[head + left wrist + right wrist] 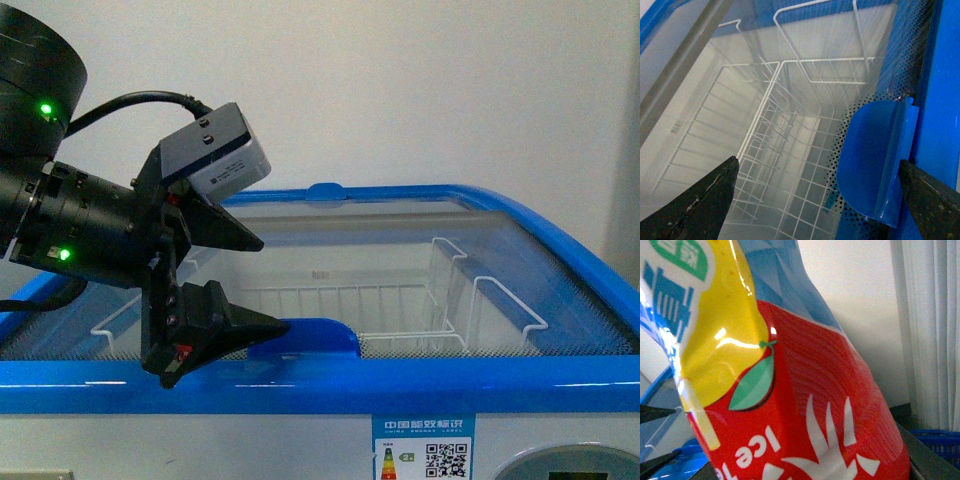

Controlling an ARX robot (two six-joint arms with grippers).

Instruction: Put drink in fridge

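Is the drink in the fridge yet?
Not yet. Done: the drink is picked up, filling the right wrist view, apparently held. In hand: the open left fingers sit either side of the blue lid handle, not gripping it. Left: the lid looks shut, so slide it open, then lower the drink into the fridge, near the basket.

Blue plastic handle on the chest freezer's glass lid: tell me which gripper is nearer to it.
Left. The left gripper is open right at the blue handle; the right gripper, outside the front view, holds the red-and-yellow-labelled drink bottle.
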